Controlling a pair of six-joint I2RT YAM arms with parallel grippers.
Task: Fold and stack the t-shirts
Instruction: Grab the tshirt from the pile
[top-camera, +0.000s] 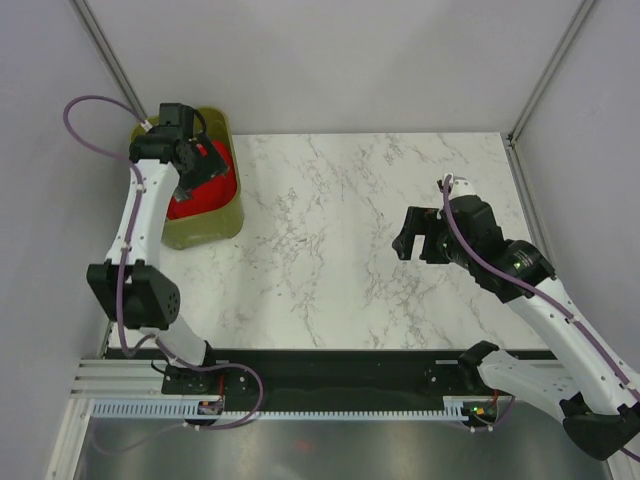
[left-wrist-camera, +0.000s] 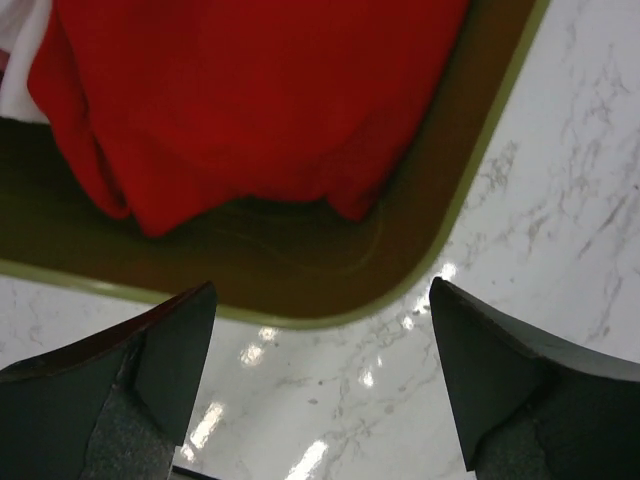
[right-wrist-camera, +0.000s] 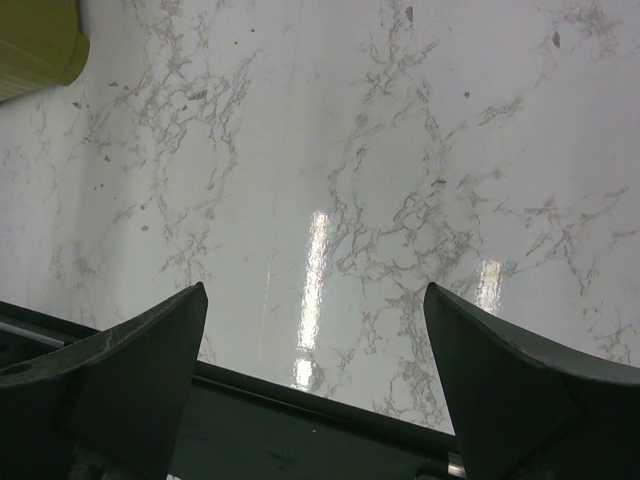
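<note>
A bright red t-shirt (top-camera: 208, 188) lies bunched in the olive-green bin (top-camera: 200, 232) at the table's far left. In the left wrist view the red t-shirt (left-wrist-camera: 250, 100) fills the top of the frame, with a strip of white cloth (left-wrist-camera: 18, 70) at its left edge. My left gripper (top-camera: 204, 170) hangs over the bin above the shirt. Seen from its wrist, the left gripper (left-wrist-camera: 322, 290) is open and holds nothing. My right gripper (top-camera: 420, 248) hovers open over the right half of the table, and the right gripper (right-wrist-camera: 315, 290) has only marble between its fingers.
The bin's rim (left-wrist-camera: 478, 175) curves round the shirt; its corner (right-wrist-camera: 35, 40) shows at the top left of the right wrist view. White marble tabletop (top-camera: 320, 250) stretches between the arms. A black rail (top-camera: 330, 365) runs along the near edge. Grey walls close in the sides and back.
</note>
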